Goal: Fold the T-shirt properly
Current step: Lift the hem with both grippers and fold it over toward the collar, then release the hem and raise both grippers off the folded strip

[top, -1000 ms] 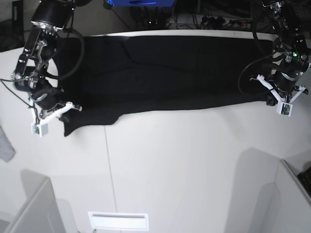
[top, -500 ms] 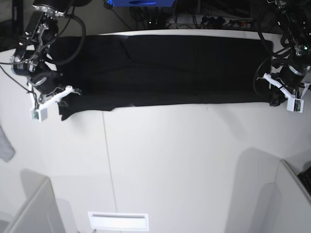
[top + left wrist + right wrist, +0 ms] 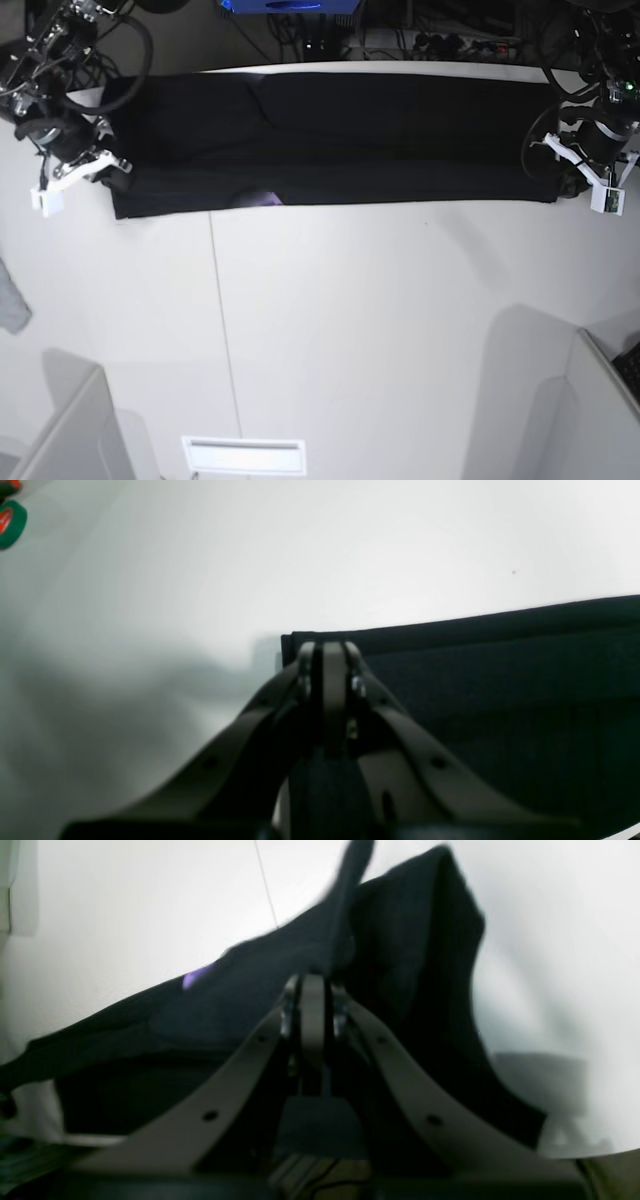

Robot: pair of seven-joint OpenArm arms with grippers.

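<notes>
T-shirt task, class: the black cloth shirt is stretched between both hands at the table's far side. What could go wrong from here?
1. The left hand pinches only the very corner of the black cloth T-shirt; it could slip free.
2. At the right hand the cloth is bunched and raised, so creases may be folded in.
3. The shirt lies along the far edge of the white table and might slide off.

White table point(image 3: 350, 330), wide and bare across the near half, thin seam point(image 3: 222, 330) running near to far left of centre. Grey cloth scrap point(image 3: 12, 300) at the left edge. White slotted plate point(image 3: 243, 455) at the near edge. Pale box walls at the near left corner point(image 3: 70, 430) and near right corner point(image 3: 590, 410). Blue object point(image 3: 285, 5) and cables point(image 3: 450, 42) beyond the far edge. Green-and-red roll point(image 3: 9, 522) far left in the left wrist view.
</notes>
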